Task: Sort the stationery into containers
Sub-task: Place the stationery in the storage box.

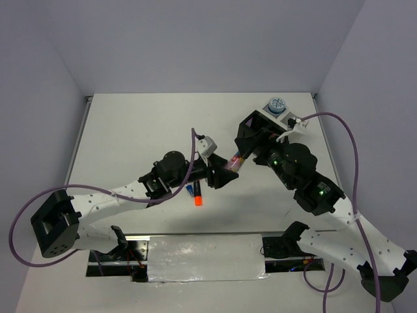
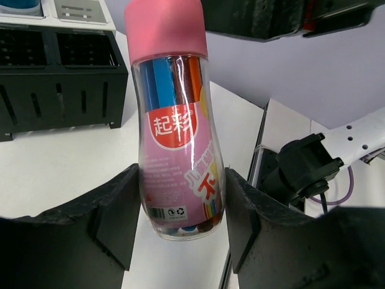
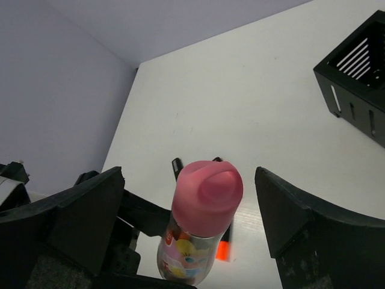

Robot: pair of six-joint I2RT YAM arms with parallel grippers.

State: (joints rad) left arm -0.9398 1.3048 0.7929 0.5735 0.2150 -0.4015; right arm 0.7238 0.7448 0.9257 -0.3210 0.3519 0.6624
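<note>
My left gripper (image 2: pixel 180 211) is shut on the lower part of the pink capsule-shaped item (image 2: pixel 177 138), a clear tube of coloured pens with a pink cap, and holds it tilted above the table (image 1: pixel 232 163). My right gripper (image 3: pixel 189 192) is open, its fingers wide on either side of the pink cap (image 3: pixel 207 195) without touching it. The black container (image 1: pixel 257 127) stands just behind my right gripper. The white container (image 1: pixel 291 122) is behind the black one, with a blue-white roll (image 1: pixel 277 104) at its far end. An orange-capped highlighter (image 1: pixel 197 199) and a blue-capped one (image 1: pixel 189 190) lie on the table under my left arm.
The black container's slotted front (image 2: pixel 60 78) is close behind the capsule in the left wrist view. The orange highlighter (image 3: pixel 224 248) lies below the capsule in the right wrist view. A grey mat (image 1: pixel 205 257) lies at the near edge between the arm bases.
</note>
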